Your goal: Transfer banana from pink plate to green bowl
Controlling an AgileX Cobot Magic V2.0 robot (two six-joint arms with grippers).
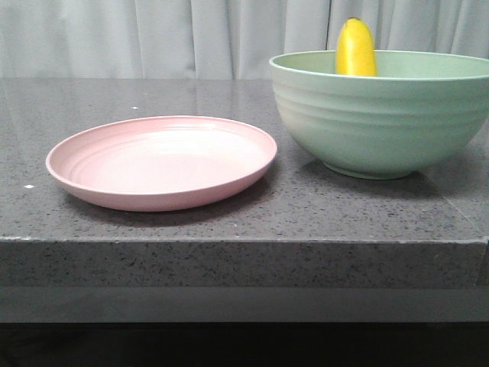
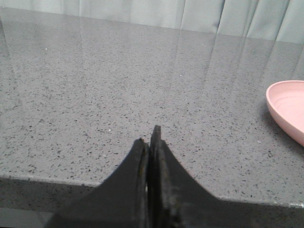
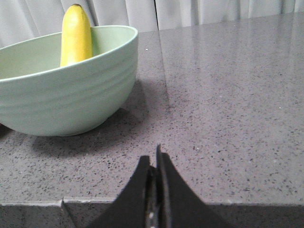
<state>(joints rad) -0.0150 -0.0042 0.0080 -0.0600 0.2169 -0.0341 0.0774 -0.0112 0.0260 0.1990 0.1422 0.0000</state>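
Observation:
The yellow banana (image 1: pixel 356 49) stands on end inside the pale green bowl (image 1: pixel 382 122) at the right of the table, its tip above the rim. It also shows in the right wrist view (image 3: pixel 76 35), leaning on the bowl's (image 3: pixel 66 99) far wall. The pink plate (image 1: pixel 162 160) lies empty to the bowl's left; its edge shows in the left wrist view (image 2: pixel 289 109). My left gripper (image 2: pixel 150 135) is shut and empty near the table's front edge, left of the plate. My right gripper (image 3: pixel 153 156) is shut and empty near the front edge, right of the bowl.
The grey speckled stone table (image 1: pixel 244 229) has a thick front edge close under both grippers. Pale curtains (image 1: pixel 153 38) hang behind the table. Neither arm shows in the front view.

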